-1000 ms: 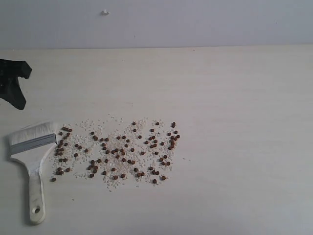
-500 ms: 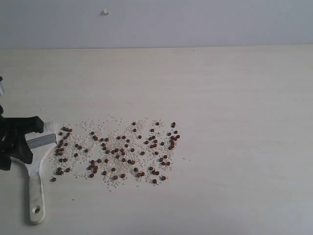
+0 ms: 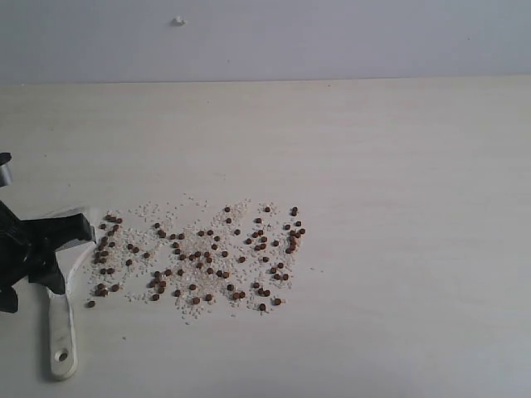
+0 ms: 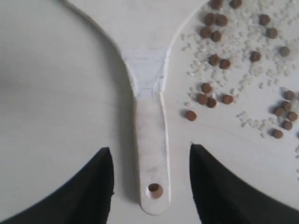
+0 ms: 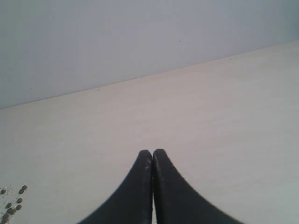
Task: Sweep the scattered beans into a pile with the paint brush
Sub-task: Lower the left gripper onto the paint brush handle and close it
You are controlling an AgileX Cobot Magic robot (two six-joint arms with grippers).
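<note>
Paint brush [image 4: 145,84] framed by open fingers [image 4: 93,191]

We see the left gripper [image 4: 148,151] open astride the paint brush, clear of its pale handle. Its hole end sits between the fingers and its head points away from the gripper. Reddish-brown beans [image 4: 214,59] lie scattered beside it. The right gripper [image 5: 152,156] is closed, empty.

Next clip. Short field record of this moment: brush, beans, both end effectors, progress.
paint brush: lying flat on the table, not gripped
beans: scattered among whitish grains beside the brush
left end effector: open, jaws either side of the handle
right end effector: shut, holding nothing
progress: no pile yet
</note>
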